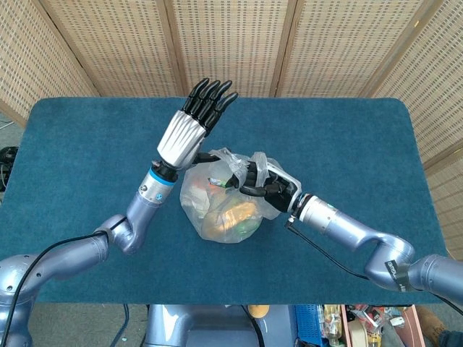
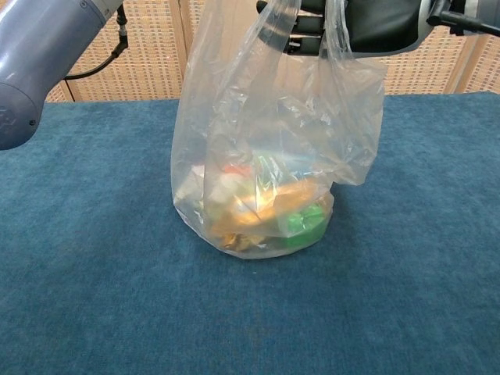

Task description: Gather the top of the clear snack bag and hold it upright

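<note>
On the blue table [image 1: 87, 144] the clear snack bag [image 2: 266, 164] stands upright, thin, limp, light, probably slippery. The right hand [image 1: 262, 184] grips its gathered top, the best hold. The left hand [image 1: 189, 129], fingers straight, apparently holds nothing.

the clear snack bag [image 2: 269, 148] stands upright on the blue tabletop [image 2: 94, 297], its base resting on the cloth. at the top edge of the frame the right hand [image 2: 344, 27], dark and partly cut off, grips the gathered plastic at the bag's mouth. orange, yellow, red and green snacks [image 2: 266, 211] lie at the bottom of the bag. the left arm [image 2: 39, 55] crosses the upper left corner, apart from the bag. woven panels [image 2: 148, 55] stand behind.
</note>
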Available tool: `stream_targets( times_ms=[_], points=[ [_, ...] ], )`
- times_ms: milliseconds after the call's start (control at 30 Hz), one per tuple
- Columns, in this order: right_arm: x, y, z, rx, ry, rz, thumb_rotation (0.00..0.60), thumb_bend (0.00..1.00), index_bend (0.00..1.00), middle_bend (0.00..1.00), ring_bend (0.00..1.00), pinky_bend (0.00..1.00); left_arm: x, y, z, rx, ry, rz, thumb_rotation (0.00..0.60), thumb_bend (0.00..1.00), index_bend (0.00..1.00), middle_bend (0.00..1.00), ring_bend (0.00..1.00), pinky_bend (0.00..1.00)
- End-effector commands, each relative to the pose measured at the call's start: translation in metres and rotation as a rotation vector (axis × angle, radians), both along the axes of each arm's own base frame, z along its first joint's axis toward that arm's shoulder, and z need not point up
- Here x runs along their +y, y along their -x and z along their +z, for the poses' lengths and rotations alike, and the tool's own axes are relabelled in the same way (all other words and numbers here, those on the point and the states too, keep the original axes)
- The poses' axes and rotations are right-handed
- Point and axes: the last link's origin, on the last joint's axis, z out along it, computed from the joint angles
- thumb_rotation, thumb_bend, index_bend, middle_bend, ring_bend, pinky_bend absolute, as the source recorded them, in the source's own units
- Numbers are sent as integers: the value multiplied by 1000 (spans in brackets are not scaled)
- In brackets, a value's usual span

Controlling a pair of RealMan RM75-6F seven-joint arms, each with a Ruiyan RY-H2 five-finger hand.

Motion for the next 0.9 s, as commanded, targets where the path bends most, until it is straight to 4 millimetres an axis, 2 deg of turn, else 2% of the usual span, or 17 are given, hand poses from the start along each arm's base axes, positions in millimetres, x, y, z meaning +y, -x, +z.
stream_targets(
  times_ms=[33,200,500,667,767,900],
  points=[
    [0,0,1,1,2,-1,600,114,549,590,405,352,2,6,4,27,25,10,600,0,0,0,0,0],
    [-1,0,1,4,6,-3,600,114,549,591,405,352,3,14,5,62,109,30,585,0,0,0,0,0],
    [-3,2,1,22,14,-18,600,116,550,591,405,351,0,20,13,46,187,43,491,0,0,0,0,0],
    [-4,3,1,27,18,-24,600,114,550,591,399,352,0,26,23,41,207,41,365,0,0,0,0,0],
    [-4,2,1,27,19,-26,600,115,550,591,399,352,1,31,29,40,260,51,340,0,0,0,0,0],
    [-4,1,1,32,22,-30,600,116,550,591,398,351,2,37,37,36,260,64,339,0,0,0,0,0]
  ],
)
